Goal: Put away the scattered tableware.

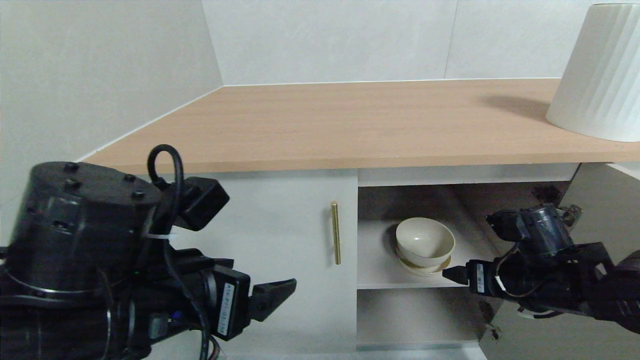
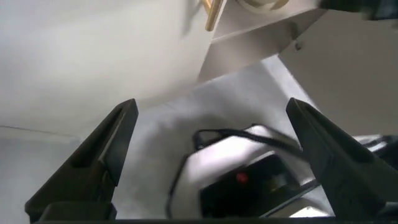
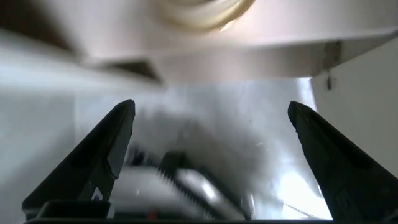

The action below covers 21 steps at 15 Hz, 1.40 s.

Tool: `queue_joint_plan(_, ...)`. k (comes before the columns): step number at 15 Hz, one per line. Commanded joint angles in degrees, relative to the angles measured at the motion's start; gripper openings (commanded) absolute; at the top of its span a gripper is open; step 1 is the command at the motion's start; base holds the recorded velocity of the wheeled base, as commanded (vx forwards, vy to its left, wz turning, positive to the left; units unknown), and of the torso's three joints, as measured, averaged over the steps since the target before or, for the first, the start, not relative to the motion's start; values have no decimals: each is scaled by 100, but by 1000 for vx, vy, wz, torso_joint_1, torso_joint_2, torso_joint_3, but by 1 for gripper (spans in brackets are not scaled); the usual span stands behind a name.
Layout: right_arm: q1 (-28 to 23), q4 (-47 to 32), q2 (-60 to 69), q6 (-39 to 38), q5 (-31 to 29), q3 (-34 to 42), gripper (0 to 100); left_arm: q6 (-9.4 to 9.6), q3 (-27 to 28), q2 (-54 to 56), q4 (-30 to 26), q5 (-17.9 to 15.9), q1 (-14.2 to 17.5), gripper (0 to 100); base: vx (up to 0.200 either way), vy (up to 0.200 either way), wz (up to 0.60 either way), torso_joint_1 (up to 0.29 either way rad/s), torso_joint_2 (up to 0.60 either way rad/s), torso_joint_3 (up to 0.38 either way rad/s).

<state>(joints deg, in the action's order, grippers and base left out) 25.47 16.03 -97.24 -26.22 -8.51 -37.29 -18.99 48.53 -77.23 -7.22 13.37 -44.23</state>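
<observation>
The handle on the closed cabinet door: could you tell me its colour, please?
The handle is brass-gold, seen best in the head view.

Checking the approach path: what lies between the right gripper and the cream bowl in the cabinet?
A saucer: in the head view, its rim separates the right gripper from the cream ceramic bowl.

Camera positions: one head view, two wrist views.
The head camera looked forward and down, close upon the countertop [image 1: 350,125] and the cabinet front [image 1: 280,225] beneath. Both wrist cameras sat low, looking down past the edge of the open shelf [image 1: 375,260] from above. All three shared the bowl [image 1: 425,242]; head and left wrist also shared the door handle [image 1: 336,232].
</observation>
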Motion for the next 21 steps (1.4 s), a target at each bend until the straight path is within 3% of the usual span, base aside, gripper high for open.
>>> queue_joint_plan(1,442,-522,1445,29,16,126,100,62,-133,428,1,-1,433,100,0,0,0,0,0,0)
queue_joint_plan(5,679,-2078,2025,12,51,-534,100,54,-344,560,19,-1,600,100,0,0,0,0,0,0)
queue_joint_plan(9,1092,-2139,1805,21,7,-428,100,71,-415,454,19,-1,635,100,0,0,0,0,0,0)
queue_joint_plan(16,1136,-2148,1858,29,-2,-411,100,36,-388,111,27,95,635,100,0,0,0,0,0,0)
queue_joint_plan(21,1136,-2166,1858,29,-2,-411,100,18,-388,32,19,104,635,100,-200,0,0,2,2,-1)
